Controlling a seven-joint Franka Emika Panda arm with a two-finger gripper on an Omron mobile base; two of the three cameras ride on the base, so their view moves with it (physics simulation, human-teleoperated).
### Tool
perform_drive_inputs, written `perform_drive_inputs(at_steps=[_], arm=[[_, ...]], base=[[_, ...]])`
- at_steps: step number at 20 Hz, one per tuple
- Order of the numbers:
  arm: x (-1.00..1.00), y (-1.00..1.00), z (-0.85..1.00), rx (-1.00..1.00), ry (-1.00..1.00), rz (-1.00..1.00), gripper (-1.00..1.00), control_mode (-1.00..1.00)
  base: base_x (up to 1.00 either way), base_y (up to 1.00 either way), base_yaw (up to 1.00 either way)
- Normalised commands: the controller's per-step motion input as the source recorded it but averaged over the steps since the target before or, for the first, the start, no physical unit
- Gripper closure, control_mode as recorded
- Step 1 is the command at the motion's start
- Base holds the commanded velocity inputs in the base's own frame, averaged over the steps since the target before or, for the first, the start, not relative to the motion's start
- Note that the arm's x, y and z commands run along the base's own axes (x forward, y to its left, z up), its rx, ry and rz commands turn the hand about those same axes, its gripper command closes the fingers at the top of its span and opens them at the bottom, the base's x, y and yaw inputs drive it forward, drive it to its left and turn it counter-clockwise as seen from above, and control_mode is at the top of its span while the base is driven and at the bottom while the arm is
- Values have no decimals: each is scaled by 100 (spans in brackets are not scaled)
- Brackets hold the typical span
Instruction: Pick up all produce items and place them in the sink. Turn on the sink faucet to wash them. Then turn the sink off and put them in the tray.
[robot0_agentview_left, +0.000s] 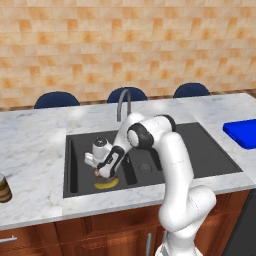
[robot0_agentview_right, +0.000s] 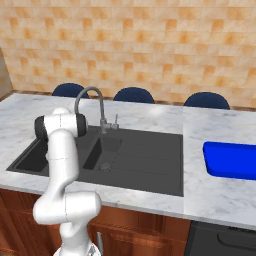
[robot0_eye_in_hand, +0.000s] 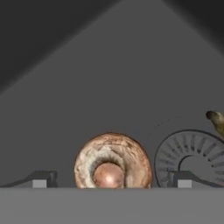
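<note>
My left fingertip at lower left, jaws spread wide, pinching nothing. Between my fingertips: round mottled brown mushroom, resting on dark sink floor, clear of both pads. Just beyond my right fingertip: round metal drain. Farther right of my jaws: dark tip of banana. Base view: my gripper low in left basin, banana just below it.
</note>
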Motion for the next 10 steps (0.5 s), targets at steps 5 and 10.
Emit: perform_drive_inputs(at_steps=[5,10], arm=[[9,0,-21,-1,8,-2,-100,-100],[15,0,-20,-1,6,-2,-100,-100]], base=[[0,0,0],[0,0,0]])
